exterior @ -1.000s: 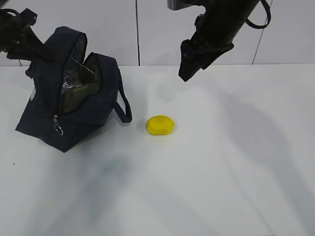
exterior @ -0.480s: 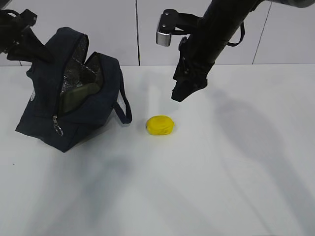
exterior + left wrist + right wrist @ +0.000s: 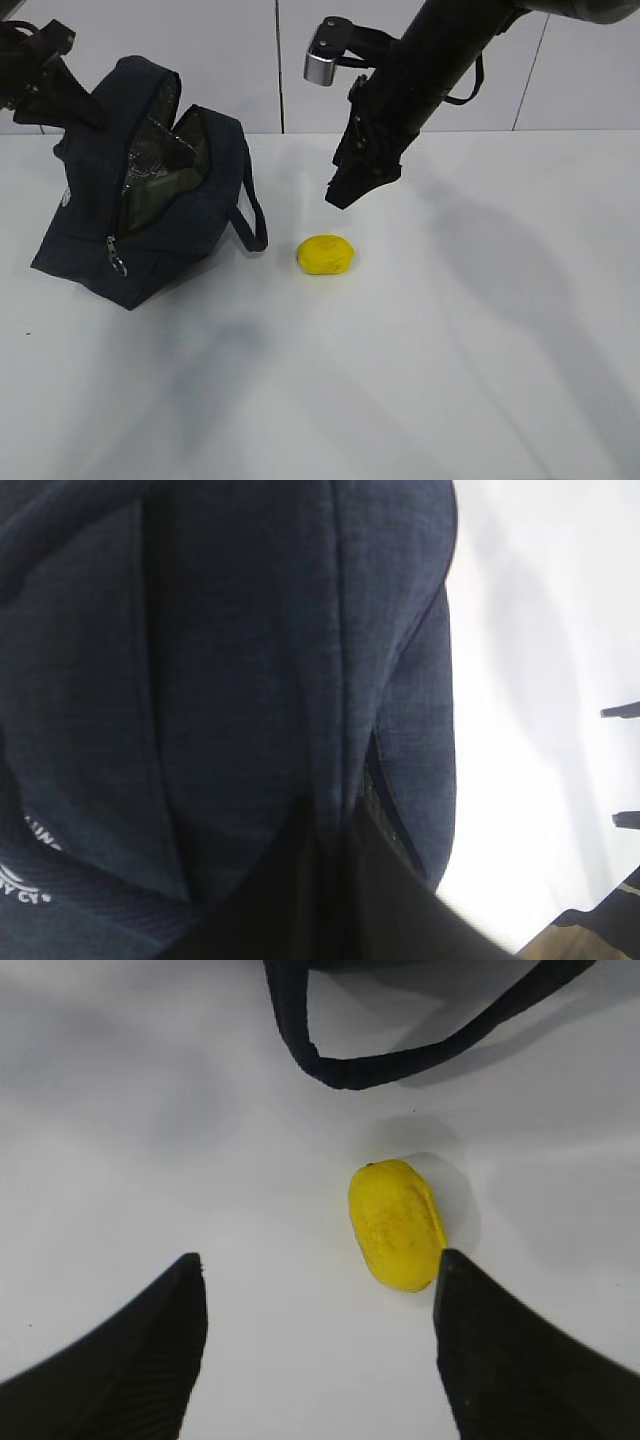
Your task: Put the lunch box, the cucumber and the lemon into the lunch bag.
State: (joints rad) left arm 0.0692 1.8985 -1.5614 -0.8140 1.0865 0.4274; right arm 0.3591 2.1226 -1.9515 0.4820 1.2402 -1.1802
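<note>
The white worktop is seen spread across the whole scene, with the lunch bag set near its far left corner: a dark navy boxy fabric bag, tipped back, its top unzipped and gaping so that a silvery lining is shown, and something dull green can be made out inside, though what it is cannot be told. A metal ring pull is seen hanging at the low end of the zipper, and one loop handle is draped onto the worktop on the bag's right side. The bag's upper left edge is met by the left gripper; in the left wrist view navy weave fills most of the frame, and that pincer is clenched on the cloth. The right gripper is held above the worktop toward the far middle, pointed down, its two dark fingers spread wide apart and nothing held between them. The lemon is found lying alone on the worktop just right of the handle, below the right gripper and untouched: small, bright yellow, oval, faintly dimpled.
</note>
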